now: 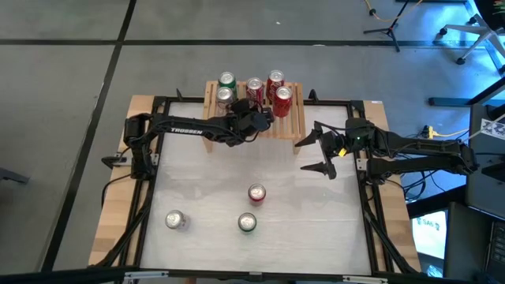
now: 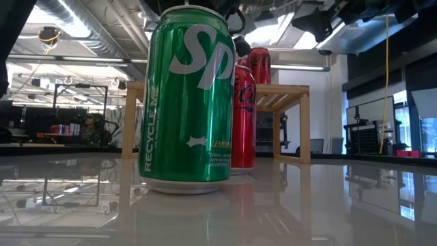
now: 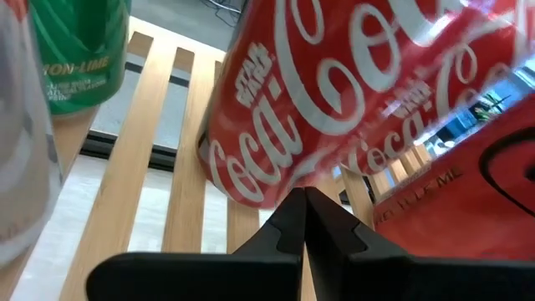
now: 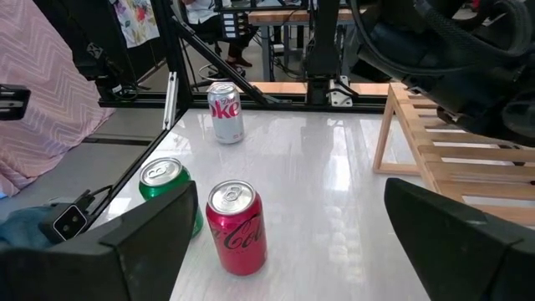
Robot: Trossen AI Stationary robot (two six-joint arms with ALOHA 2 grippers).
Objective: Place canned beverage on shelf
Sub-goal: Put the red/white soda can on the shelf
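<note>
The green can point(image 2: 186, 99) is showing "RECYCLE ME" and "Sp"; the red can point(image 3: 334, 92) is reading "Coca-Cola" and "STAR WARS"; the left arm point(image 1: 186, 130) is bearing "TROSSEN".

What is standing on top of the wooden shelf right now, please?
Five upright cans stand on the shelf: a green can, a silver can and three red cans. The shut left gripper reaches over the slats, covering the part beneath it.
</note>
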